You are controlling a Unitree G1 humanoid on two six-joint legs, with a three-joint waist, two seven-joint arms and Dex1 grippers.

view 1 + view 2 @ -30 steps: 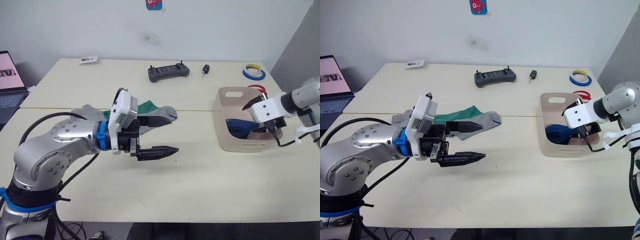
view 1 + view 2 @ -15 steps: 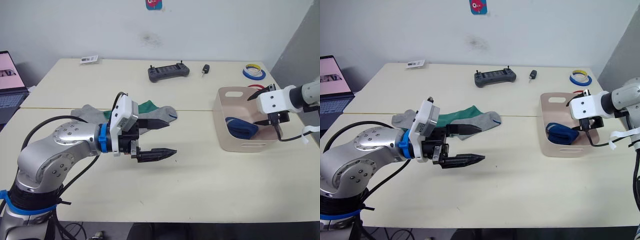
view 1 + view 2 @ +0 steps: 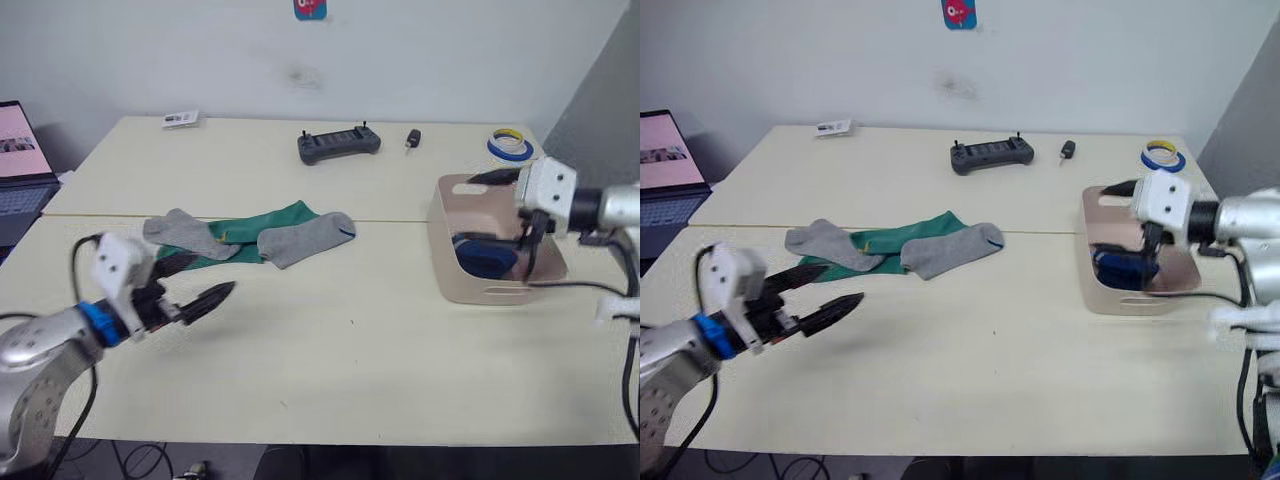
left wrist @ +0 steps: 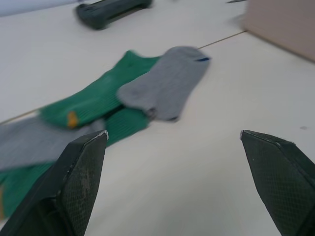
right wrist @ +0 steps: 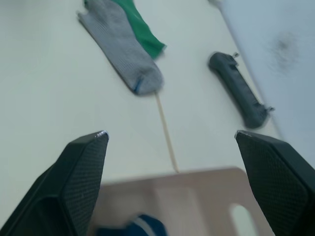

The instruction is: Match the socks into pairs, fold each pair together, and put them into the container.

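Two grey socks lie across green socks on the table's left half. A dark blue sock bundle rests inside the pale pinkish-beige container at the right. My left gripper hovers open and empty near the table's front left, short of the sock pile. My right gripper hangs open and empty over the container. In the left wrist view a grey sock lies ahead between the fingers. The right wrist view shows the container rim and a blue sock.
A dark controller and a small black object lie at the table's back. Tape rolls sit at the back right, a card at the back left, and a laptop off the left edge.
My left arm has drawn back to the front left, uncovering the sock pile. My right gripper has risen out of the container, and the blue socks stay inside.
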